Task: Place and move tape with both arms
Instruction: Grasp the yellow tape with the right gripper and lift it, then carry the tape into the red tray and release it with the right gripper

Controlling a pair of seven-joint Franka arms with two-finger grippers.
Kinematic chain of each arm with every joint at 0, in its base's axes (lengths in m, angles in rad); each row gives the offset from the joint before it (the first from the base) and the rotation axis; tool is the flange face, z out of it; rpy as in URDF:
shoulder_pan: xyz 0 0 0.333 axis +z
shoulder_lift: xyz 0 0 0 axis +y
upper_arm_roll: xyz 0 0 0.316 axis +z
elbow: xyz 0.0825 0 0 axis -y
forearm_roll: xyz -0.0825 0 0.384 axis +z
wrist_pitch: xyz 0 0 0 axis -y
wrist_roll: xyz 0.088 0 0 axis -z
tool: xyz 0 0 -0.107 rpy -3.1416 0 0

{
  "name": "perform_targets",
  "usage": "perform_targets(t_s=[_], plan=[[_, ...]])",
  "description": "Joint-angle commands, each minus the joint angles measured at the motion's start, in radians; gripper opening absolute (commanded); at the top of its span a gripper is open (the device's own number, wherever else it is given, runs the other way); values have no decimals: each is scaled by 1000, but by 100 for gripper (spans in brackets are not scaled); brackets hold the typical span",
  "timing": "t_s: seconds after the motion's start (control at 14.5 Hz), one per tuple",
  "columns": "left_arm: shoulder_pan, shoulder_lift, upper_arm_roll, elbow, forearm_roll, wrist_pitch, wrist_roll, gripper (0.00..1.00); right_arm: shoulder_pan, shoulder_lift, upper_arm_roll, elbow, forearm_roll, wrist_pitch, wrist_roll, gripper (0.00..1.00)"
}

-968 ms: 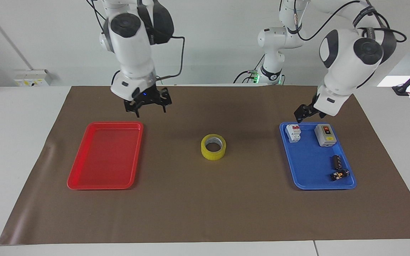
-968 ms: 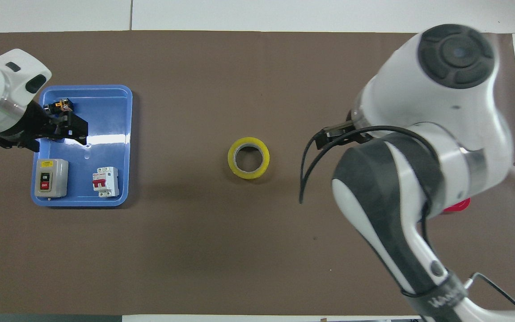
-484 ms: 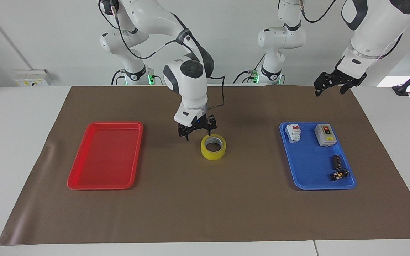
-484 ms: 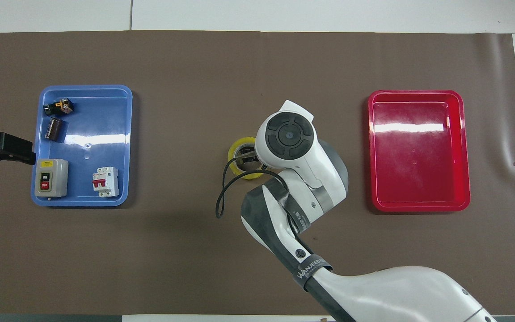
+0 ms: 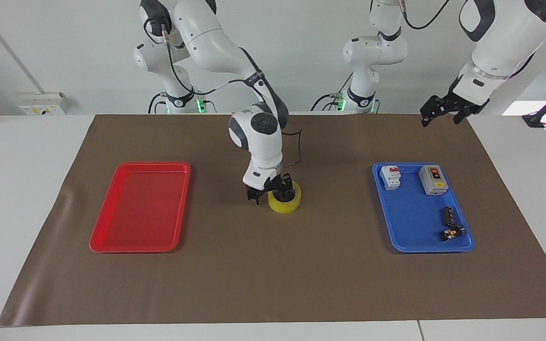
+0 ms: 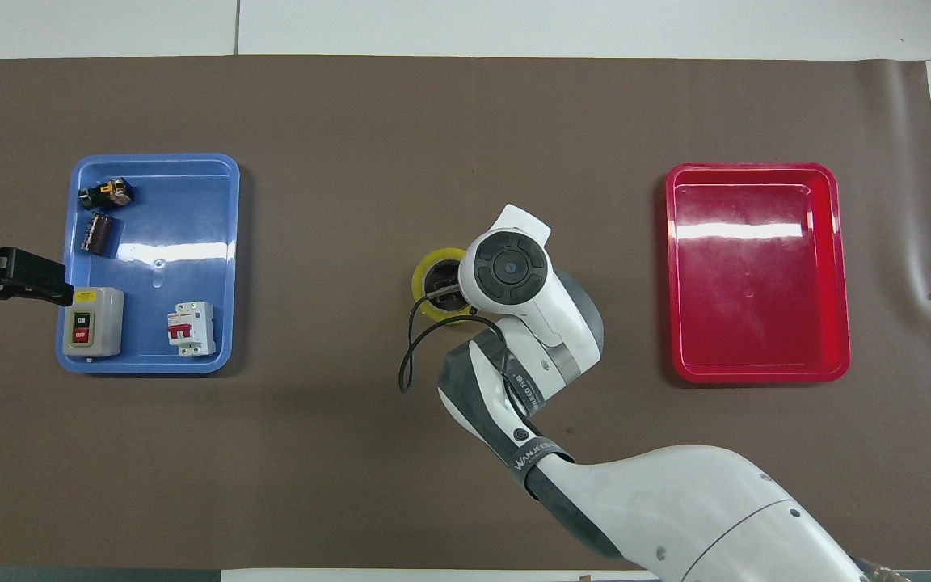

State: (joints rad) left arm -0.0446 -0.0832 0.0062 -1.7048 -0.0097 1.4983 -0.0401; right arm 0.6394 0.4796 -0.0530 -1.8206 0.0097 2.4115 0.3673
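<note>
Where the facing view looks across the table, a brown mat covers its middle and a plain white wall stands at 12 o'clock. The tape lies flat at the mat's centre, between the red tray toward the right arm's end and the blue tray toward the left arm's end. The right gripper is down at the tape, its fingers open, one inside the ring and one outside the rim. The left gripper hangs high over the mat's side at the left arm's end, its fingers spread open, holding nothing. The blue tray holds a grey switch box, a white breaker and two small dark parts.

In the overhead view, the right arm covers the tape from 4 o'clock. The left gripper shows at 9 o'clock, over the rim of the blue tray. The red tray sits at 3 o'clock.
</note>
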Motion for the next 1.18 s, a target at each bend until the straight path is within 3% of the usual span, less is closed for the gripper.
perform_targets(t_s=[0.0, 0.07, 0.48, 0.62, 0.83, 1.11], plan=[[-5, 37, 17, 26, -36, 7, 12, 100, -1, -17, -1, -37, 4, 24, -1, 29], [-6, 63, 17, 59, -36, -3, 12, 100, -4, -12, 1, -29, 4, 21, 1, 0], [-29, 89, 27, 83, -35, -16, 14, 100, -32, -1, -10, 155, -5, -248, 4, 0], [-31, 88, 20, 73, -33, -21, 16, 100, -90, -19, -11, 205, -29, -366, -4, 0], [-43, 106, 24, 74, -35, -13, 16, 100, -200, -143, -10, 166, -59, -500, -155, 0], [-44, 103, 24, 76, -35, -15, 14, 100, -442, -225, -10, 44, -59, -491, -547, 0]])
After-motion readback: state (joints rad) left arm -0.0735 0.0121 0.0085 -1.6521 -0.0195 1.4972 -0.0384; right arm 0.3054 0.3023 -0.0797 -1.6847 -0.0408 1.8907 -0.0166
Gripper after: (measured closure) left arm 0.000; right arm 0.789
